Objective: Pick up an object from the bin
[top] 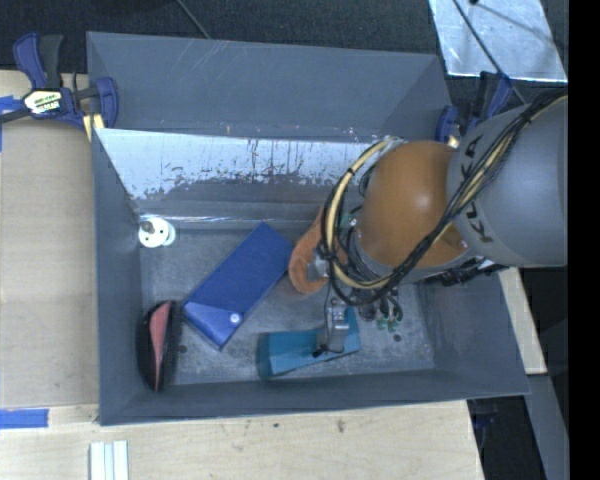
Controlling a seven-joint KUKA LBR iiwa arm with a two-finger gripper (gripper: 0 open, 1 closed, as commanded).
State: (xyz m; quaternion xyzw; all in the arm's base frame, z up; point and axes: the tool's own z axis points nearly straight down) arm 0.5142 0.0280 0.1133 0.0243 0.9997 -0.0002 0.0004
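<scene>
Down near the six o'clock wall of the grey metal bin (280, 98), at roughly five o'clock on its floor: pincer (332, 344), set low at the three o'clock end of a teal rectangular block (285, 356). Touching the block or just above it, cannot tell. Cannot tell either how wide the pincer stands, its tip being crowded by cables (342, 238) and wrist parts. Block lying flat, long side nearly along the six o'clock wall, its three o'clock end a little farther from that wall. Just beside it toward ten o'clock: a blue flat box (242, 276), lying slantwise from seven to one o'clock near the middle of the floor. Farther out at eight o'clock, in the corner: a dark oval thing (158, 343) with a reddish face. Up at ten o'clock, well apart from the pincer: a small white thing (155, 233). Above the pincer at one o'clock: the wrist's orange cover (405, 213).
</scene>
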